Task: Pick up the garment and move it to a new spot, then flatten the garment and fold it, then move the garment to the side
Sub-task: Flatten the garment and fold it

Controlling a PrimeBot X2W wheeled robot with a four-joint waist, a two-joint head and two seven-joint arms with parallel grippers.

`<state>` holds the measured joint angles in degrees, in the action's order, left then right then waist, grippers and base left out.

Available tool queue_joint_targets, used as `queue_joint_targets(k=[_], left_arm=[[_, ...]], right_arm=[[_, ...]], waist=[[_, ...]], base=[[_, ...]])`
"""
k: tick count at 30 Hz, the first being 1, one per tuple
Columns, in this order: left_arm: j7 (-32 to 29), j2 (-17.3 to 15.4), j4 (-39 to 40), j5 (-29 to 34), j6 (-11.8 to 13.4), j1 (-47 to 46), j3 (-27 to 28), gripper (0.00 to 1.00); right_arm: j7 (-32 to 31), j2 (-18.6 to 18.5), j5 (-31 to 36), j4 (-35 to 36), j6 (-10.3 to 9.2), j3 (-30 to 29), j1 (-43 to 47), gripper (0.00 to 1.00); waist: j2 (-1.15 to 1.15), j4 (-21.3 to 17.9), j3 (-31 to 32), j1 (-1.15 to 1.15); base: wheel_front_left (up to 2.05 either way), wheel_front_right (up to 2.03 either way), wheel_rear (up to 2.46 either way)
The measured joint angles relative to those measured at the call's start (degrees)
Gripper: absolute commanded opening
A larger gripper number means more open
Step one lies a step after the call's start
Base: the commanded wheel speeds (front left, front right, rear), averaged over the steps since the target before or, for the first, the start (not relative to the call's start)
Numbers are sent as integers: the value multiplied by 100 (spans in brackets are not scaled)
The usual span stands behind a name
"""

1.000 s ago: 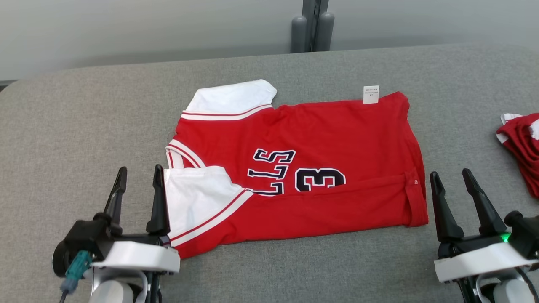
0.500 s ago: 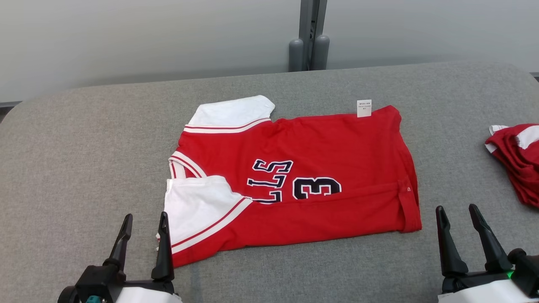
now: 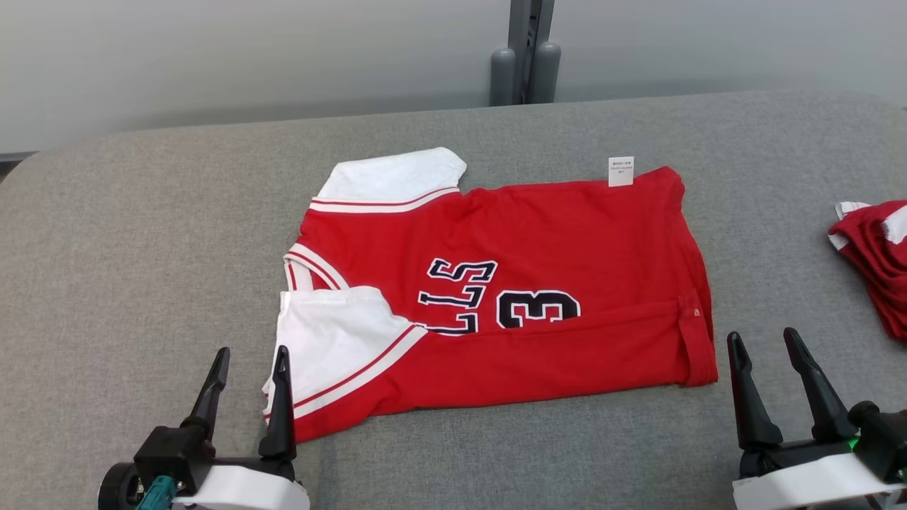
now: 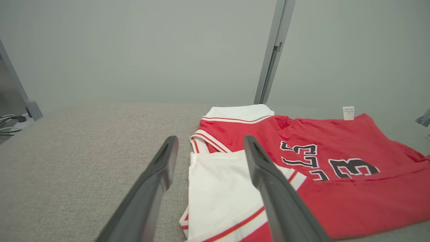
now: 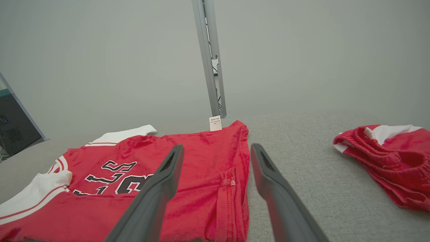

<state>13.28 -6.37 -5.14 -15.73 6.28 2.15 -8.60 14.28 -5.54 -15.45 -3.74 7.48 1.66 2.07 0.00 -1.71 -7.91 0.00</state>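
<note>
Head view first: where is the jersey (image 3: 510, 297), and how far along is the job?

– In the middle of the tabletop (image 3: 142, 248), lying flat with its collar towards the robot's left; the near edge looks turned up over the number and the near sleeve (image 3: 333, 340) is folded in, so I'd judge the move and the flattening done and the fold begun; more folding and the shift to the side are left

Is either arm holding it?

– No; the left fingers (image 3: 280, 404) are spread wide and grasp nothing; they sit low at the near left, pointing away from the robot, one of them right at the sleeve's near edge; whether it touches the cloth I cannot tell; the right fingers (image 3: 745, 397) are likewise parted and bare, near the hem's (image 3: 698, 340) near corner but apart from it

And the red heap (image 3: 875, 248) at the far right?

– Another garment, well apart from the jersey; that side may be the drop spot, though that is only a guess
</note>
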Motion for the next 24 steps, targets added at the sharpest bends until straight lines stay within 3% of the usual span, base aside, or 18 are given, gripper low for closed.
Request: queue_joint_targets(k=[6,13,20,21,22,23,24], left_arm=[[-157,44,-539,-145,-118,-102,-107,100],[-272,172,-1328,-493,-229,-239,-167,100],[-498,232,-1667,-854,-360,-487,-192,100],[-521,238,-1674,-879,-372,-511,-203,73],[-527,246,-1682,-931,-399,-532,-211,73],[-557,252,-1700,-956,-413,-556,-222,0],[-571,250,-1708,-991,-428,-585,-222,0]], right_arm=[[-54,-78,29,-467,1,22,-230,100],[-15,-101,-89,-1496,1,133,-544,100],[-9,-47,-338,-2184,1,323,-913,100],[-5,-43,-387,-2286,1,352,-973,100],[-5,-43,-419,-2372,1,380,-1021,100],[-8,-42,-464,-2463,0,420,-1071,100],[-41,-33,-566,-2552,1,449,-1129,100]], waist=[[0,45,-245,0],[0,98,-514,0],[0,104,-619,0],[0,99,-626,0],[0,96,-628,0],[0,97,-630,0],[0,96,-633,0]], base=[[0,0,0],[0,0,0],[0,0,0],[0,0,0],[0,0,0],[0,0,0],[0,0,0]])
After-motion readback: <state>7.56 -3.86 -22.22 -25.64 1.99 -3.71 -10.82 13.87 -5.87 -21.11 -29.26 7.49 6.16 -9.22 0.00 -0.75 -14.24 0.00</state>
